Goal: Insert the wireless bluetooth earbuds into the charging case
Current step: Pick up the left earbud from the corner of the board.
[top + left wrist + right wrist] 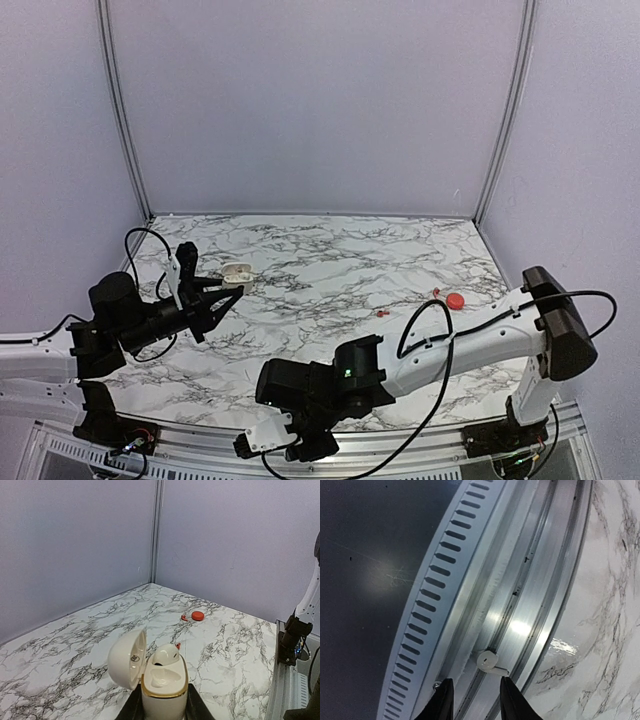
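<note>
**Top external view.** The table has a white marble pattern with grey veins and stands inside pale lilac walls with aluminium posts in the far corners. A metal rail runs along the near edge. The left gripper holds the white charging case above the left part of the table. The right gripper is bent back down over the near rail, and its fingers cannot be made out here. Far to the right lie a red round case and two tiny red earbuds, well apart from both grippers.

**Left wrist view.** The left gripper is clamped on the base of the white charging case, with one dark finger on each side. The case has a gold rim and its lid is swung open to the left. A small dark mark inside the lid is too small to read. One white earbud sits in the far socket, while the near socket is bare.

**Right wrist view.** The camera looks down on the rail with its row of slots, and the marble edge is at the right. A second white earbud lies in a groove of the rail. It is just beyond the right gripper, in line with the gap and touching neither finger. The jaws stand partly apart and hold nothing.
</note>
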Tool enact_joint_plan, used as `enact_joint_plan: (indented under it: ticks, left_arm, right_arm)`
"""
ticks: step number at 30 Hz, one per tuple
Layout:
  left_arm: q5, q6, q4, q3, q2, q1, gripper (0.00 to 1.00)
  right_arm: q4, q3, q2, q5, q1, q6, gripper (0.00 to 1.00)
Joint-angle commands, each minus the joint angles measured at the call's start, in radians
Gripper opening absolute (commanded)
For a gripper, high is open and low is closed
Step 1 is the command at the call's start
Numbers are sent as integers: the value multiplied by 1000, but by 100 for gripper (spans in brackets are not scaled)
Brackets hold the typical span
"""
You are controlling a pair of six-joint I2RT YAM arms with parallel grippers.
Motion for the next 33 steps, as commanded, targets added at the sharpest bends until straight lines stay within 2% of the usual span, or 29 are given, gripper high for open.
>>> enact_joint_plan:
  ticks: [1, 13, 24, 33]
  left_arm:
    - [10, -11, 9, -15, -30, 7, 0]
    - [18, -12, 9, -20, -41, 6, 0]
    - [20, -6, 10, -24, -51, 6, 0]
    - [27, -4, 9, -30, -64, 7, 0]
  right_arm:
    - [-59, 53, 39, 27, 20, -32, 30]
    - [-69, 94, 110, 160, 42, -19, 27]
    - [-68, 104, 134, 154, 45, -24, 32]
    - [-72, 120, 179, 154, 46, -22, 32]
